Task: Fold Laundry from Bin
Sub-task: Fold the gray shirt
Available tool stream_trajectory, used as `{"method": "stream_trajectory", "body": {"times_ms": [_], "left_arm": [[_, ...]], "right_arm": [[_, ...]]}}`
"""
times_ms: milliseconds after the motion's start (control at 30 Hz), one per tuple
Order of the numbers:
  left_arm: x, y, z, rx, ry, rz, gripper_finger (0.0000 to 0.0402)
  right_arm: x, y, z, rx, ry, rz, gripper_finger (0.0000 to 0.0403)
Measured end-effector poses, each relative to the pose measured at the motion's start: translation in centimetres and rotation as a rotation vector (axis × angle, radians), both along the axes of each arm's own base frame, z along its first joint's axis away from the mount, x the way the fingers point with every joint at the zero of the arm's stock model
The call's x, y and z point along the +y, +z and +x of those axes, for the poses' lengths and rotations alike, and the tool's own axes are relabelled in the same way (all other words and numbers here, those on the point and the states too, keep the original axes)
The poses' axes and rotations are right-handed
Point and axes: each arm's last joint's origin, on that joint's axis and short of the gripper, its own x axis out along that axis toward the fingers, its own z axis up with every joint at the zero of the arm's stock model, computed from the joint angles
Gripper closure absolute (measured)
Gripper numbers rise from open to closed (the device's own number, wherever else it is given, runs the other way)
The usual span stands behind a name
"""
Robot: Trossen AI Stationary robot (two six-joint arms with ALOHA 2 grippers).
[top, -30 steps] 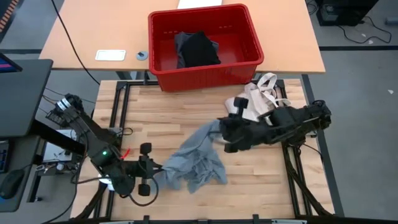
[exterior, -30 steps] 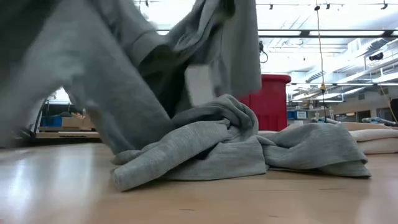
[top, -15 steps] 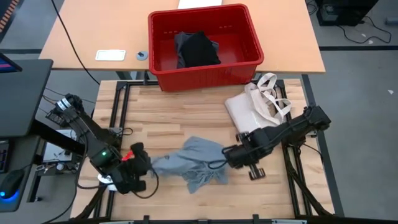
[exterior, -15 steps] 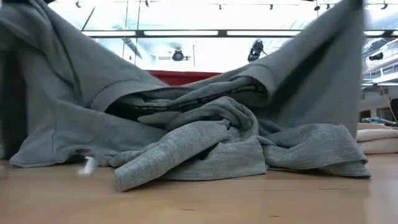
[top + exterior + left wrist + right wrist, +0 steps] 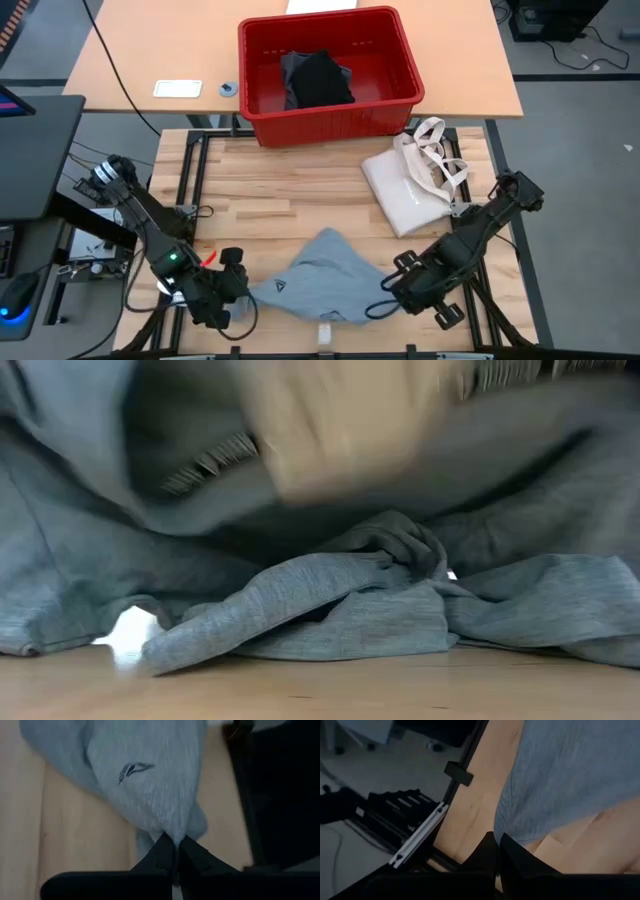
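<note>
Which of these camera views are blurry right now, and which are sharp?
Low view: the grey T-shirt fills the frame, its upper part smeared, lower folds fairly sharp. High view: sharp throughout, the red bin crisp. Both wrist views: soft, cloth close to the lens.

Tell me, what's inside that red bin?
The bin holds a crumpled black garment over greyish cloth. Anything beneath them is hidden.
</note>
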Motion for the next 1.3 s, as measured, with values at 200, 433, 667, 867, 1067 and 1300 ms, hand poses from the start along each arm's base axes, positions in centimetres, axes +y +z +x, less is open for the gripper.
{"method": "stream_trajectory", "body": {"times_ms": [200,433,667,867,1067,1300], "left_arm": [[-0.1,-2.2,1.8,0.07,0.015,0.075,0.0388],[0.0,-4.7,3.9,0.143,-0.061,0.18,0.0389],[3.2,-5.0,7.7,0.086,-0.133,0.258,0.0389],[7.4,-6.5,10.3,0.015,-0.199,0.176,0.0389],[11.5,-12.2,8.4,0.049,-0.134,-0.076,0.0389],[10.9,-11.2,6.8,0.001,-0.116,-0.182,0.0389]], "right_arm": [[-0.4,-1.6,-1.5,-0.017,-0.083,0.023,0.039],[-2.9,-5.7,-4.1,0.02,-0.205,0.045,0.039],[-7.0,-7.9,-5.9,-0.134,-0.338,0.123,0.039],[-9.7,-9.9,-6.6,-0.226,-0.498,0.103,0.039],[-10.6,-11.5,-7.2,-0.194,-0.53,0.099,0.039],[-12.1,-12.0,-7.6,-0.12,-0.678,-0.013,0.0385]]}}
